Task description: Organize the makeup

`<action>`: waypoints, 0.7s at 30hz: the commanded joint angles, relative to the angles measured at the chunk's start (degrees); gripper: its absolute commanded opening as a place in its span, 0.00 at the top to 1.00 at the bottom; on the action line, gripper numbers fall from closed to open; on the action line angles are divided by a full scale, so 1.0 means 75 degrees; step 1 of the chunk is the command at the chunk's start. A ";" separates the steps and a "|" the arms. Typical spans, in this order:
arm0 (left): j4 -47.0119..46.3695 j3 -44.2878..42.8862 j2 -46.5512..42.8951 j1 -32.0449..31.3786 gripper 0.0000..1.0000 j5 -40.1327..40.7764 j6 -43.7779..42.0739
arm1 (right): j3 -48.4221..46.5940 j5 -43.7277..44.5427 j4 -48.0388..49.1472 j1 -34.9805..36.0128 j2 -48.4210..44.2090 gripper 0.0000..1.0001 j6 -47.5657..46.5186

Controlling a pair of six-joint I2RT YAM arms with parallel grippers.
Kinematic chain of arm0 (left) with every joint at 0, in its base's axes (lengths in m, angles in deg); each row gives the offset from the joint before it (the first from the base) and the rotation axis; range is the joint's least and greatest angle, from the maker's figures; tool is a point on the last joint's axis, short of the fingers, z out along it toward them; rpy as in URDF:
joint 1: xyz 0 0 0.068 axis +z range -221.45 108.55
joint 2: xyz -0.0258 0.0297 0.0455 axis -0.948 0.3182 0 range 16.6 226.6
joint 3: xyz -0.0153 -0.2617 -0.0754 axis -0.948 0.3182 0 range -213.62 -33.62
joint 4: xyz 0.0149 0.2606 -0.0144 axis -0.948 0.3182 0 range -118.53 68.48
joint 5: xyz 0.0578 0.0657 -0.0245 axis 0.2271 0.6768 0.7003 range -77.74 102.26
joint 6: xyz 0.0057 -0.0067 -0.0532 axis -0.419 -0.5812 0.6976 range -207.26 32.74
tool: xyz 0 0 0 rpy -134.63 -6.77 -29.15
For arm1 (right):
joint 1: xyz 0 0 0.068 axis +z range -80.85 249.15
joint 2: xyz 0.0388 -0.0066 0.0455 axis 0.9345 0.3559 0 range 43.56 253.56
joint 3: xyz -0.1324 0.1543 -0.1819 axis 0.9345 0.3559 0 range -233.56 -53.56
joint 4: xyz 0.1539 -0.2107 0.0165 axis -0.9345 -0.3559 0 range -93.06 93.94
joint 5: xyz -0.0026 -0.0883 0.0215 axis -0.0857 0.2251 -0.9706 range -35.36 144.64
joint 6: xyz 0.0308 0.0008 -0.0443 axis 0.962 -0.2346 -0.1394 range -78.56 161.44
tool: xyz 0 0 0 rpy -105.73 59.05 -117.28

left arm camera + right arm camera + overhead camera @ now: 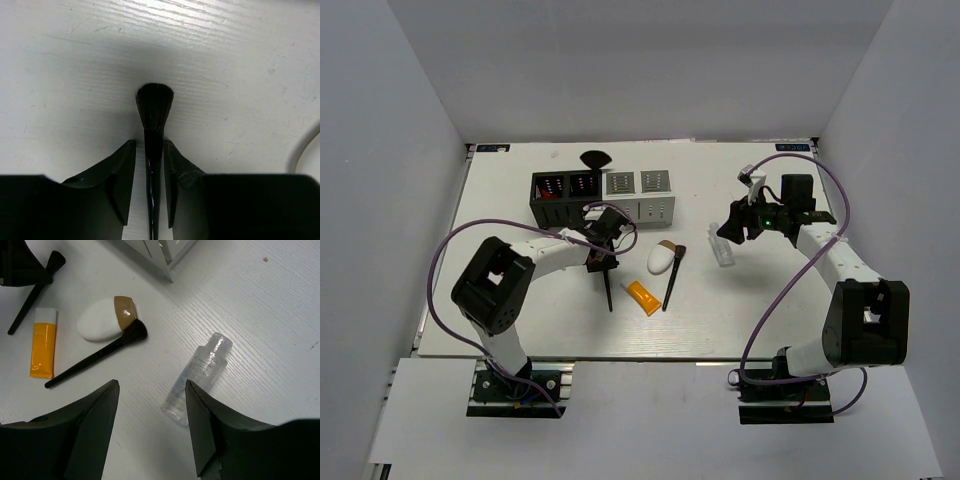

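Observation:
A black brush (155, 105) lies on the white table, its handle running back between my left gripper's (149, 142) fingers. The jaws straddle the handle closely, with thin gaps on both sides. In the top view the left gripper (603, 250) is low over this brush (608, 285). My right gripper (152, 382) is open and empty above the table, with a small clear bottle (200, 372) lying by its right finger. A white egg-shaped sponge (102, 320), a second black brush (95, 357) and an orange tube with a white cap (43, 342) lie between the arms.
A black compartment box (565, 195) and a white one (645, 192) stand side by side at the back of the table, with red items in the black box. A dark round object (595, 158) sits behind it. White walls enclose the table.

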 commanded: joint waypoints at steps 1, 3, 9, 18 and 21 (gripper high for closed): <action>-0.0096 -0.0076 0.0174 -0.0027 0.61 0.0036 -0.0074 | 0.0004 -0.0030 0.0090 -0.0005 -0.0158 0.39 0.0052; -0.0026 0.0006 0.0210 -0.0027 0.70 0.0012 -0.0133 | 0.0003 -0.0030 0.0090 -0.0028 -0.0158 0.39 0.0052; 0.0057 0.0474 -0.0199 -0.0097 0.93 -0.0081 -0.0425 | 0.0015 -0.0135 0.0044 -0.0028 -0.0157 0.39 0.0029; -0.0740 0.0300 -0.3688 0.0066 1.00 -0.0528 -0.1058 | 0.0050 -0.0381 -0.0050 -0.0017 -0.0123 0.42 -0.0089; -0.1301 0.0019 -0.4264 0.0136 1.00 0.0116 -0.1409 | 0.0050 -0.0604 -0.0073 0.0018 -0.0064 0.50 -0.0135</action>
